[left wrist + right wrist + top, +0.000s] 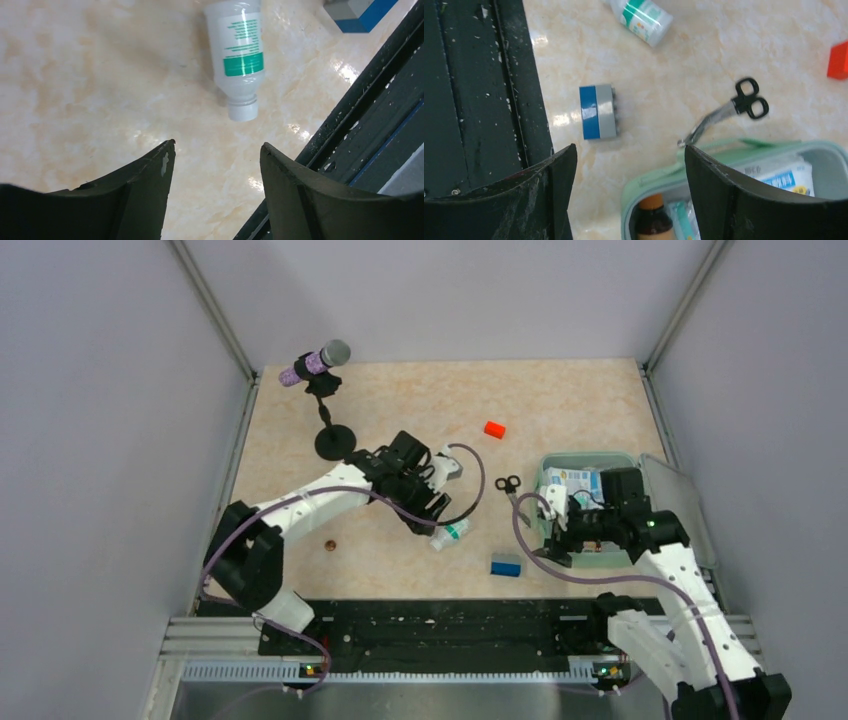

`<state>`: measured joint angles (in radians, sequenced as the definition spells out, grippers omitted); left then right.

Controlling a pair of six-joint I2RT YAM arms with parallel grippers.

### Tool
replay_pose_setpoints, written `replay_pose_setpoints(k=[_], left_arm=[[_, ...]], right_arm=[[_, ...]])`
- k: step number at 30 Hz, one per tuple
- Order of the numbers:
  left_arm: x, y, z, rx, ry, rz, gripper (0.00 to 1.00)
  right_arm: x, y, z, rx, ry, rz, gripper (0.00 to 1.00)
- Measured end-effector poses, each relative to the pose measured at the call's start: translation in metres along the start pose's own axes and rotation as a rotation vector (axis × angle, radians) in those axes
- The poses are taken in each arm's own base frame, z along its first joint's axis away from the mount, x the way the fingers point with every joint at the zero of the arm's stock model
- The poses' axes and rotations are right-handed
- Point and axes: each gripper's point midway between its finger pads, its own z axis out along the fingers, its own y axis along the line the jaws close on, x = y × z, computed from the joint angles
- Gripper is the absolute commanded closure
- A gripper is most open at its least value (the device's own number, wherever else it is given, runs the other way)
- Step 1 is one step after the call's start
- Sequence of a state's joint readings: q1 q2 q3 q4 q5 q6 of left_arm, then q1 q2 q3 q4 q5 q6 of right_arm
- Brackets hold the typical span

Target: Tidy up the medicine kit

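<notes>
The medicine kit (pixel 651 176) lay open, lid (pixel 685 502) toward 3 o'clock, holding a brown bottle (pixel 653 222) and, perhaps, a blue-white packet (pixel 784 175). Left pincer (pixel 217 145) and right pincer (pixel 630 148) gaped empty.

The beige table (pixel 420 400) carries an orange-red block (pixel 494 429), scissors (pixel 508 483), a toppled white bottle (pixel 451 535), a blue-grey block (pixel 506 564), the open medicine kit (pixel 600 455) and a microphone stand (pixel 337 442).

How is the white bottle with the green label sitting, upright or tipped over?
Tipped over. The white bottle lies on its side on the table, label facing up.
</notes>
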<state>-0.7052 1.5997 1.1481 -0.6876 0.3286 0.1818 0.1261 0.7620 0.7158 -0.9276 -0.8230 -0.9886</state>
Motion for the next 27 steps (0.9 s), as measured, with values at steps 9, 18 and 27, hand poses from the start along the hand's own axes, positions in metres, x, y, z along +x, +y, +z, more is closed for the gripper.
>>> replay_pose_setpoints(k=[9,18,27], left_arm=[[-0.024,0.027,-0.115,-0.157,-0.277,0.028,0.32],[0.002,0.012,-0.199,-0.224,-0.483,0.089,0.34],[0.042,0.026,-0.187,-0.266,-0.443,-0.017,0.34]], right_arm=[[-0.03,-0.018,0.049,-0.139,0.047,-0.104,0.27],[-0.053,-0.023,0.114,-0.249,0.164,-0.272,0.34],[-0.043,0.009,0.178,-0.377,0.324,-0.535,0.35]])
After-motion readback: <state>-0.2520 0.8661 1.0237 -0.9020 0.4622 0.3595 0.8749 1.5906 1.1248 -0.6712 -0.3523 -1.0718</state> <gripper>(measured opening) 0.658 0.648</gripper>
